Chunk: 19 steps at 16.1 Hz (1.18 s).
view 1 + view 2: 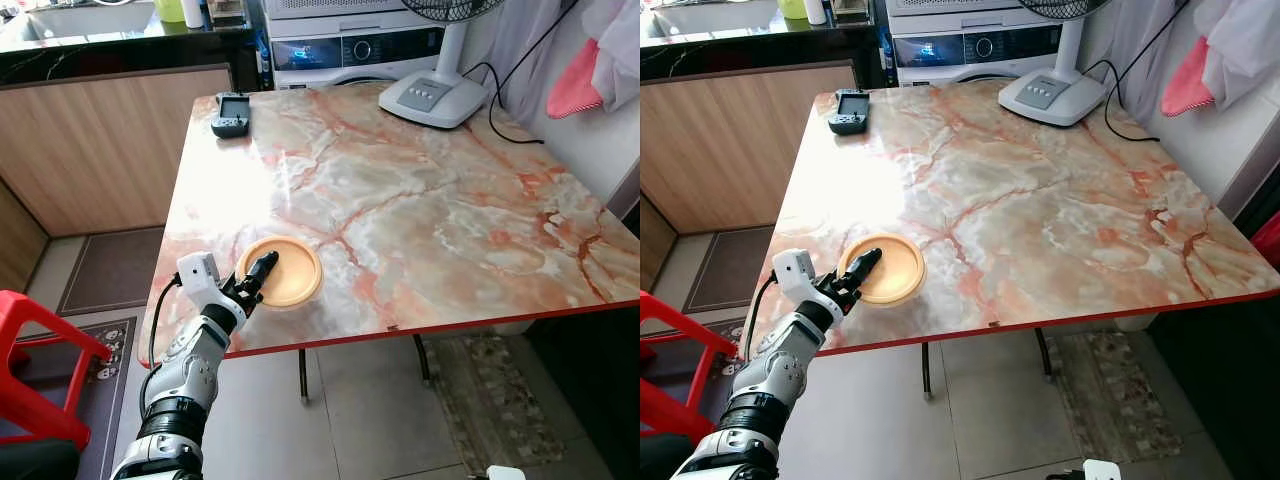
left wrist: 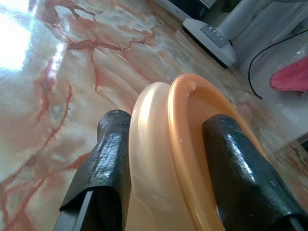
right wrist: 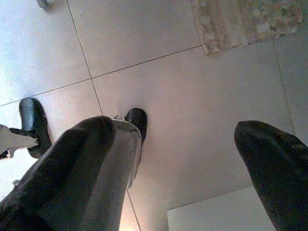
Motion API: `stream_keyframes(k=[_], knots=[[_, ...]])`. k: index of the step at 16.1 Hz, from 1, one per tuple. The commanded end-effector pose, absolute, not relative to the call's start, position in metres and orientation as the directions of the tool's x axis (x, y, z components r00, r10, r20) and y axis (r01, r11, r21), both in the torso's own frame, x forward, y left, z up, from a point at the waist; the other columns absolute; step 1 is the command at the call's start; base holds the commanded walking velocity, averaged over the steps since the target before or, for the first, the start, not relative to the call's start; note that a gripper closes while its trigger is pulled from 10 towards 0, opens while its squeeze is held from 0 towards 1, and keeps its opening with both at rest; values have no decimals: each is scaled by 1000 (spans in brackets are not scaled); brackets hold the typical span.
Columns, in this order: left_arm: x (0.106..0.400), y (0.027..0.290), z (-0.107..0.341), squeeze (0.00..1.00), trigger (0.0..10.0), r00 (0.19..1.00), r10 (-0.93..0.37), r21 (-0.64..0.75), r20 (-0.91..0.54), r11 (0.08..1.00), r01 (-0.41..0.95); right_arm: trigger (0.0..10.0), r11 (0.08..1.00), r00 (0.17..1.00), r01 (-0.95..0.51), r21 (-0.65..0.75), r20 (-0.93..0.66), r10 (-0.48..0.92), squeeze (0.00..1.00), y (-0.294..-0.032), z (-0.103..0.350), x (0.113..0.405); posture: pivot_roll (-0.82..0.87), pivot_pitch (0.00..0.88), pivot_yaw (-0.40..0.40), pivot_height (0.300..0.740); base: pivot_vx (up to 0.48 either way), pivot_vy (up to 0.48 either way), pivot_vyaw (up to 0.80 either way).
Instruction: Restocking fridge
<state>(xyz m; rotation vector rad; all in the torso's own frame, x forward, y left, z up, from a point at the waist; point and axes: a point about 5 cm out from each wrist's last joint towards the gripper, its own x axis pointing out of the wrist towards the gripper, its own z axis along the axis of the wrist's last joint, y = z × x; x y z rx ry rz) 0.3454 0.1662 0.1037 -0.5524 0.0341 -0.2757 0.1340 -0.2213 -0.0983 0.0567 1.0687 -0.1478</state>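
Plate: shallow round orange plastic plate, held just above the table near its front left corner, close to its red-trimmed edge.
Left gripper: the left gripper reaches up from below the table edge; its black fingers are clamped on the plate's near rim, one under it and one inside it.
Right gripper: the right gripper hangs over the pale tiled floor, fingers spread wide with nothing between them.
Table: pink and white marbled square table.
Far left corner: dark handheld controller.
Far edge: white base of a standing fan, with a black cable trailing beside it.
Floor, left: red plastic stool.
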Motion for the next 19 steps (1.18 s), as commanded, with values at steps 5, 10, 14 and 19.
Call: stream_keyframes(k=[5, 10, 14, 19], knots=[[344, 173, 118, 0, 0, 969, -217, -577, 116, 780, 244, 10000, 989, 454, 146, -29, -886, -93, 0, -221, -101, 128, 34, 32, -8, 740, 0, 0, 0], [339, 173, 134, 0, 0, 961, -211, -574, 177, 771, 275, 10000, 990, 447, 138, -28, -890, -88, 0, -220, -102, 125, 37, 3, 4, 740, 0, 0, 0], [317, 177, 151, 0, 10000, 964, -153, -546, 218, 800, 250, 10000, 986, 447, 167, -20, -890, -94, 0, -218, -103, 122, 34, 0, 30, 740, 0, 0, 0], [310, 191, 164, 0, 10000, 979, -18, -386, 204, 917, 97, 10000, 981, 457, 193, -1, -885, -91, 0, -215, -103, 123, 48, 0, 45, 740, 0, 0, 0]])
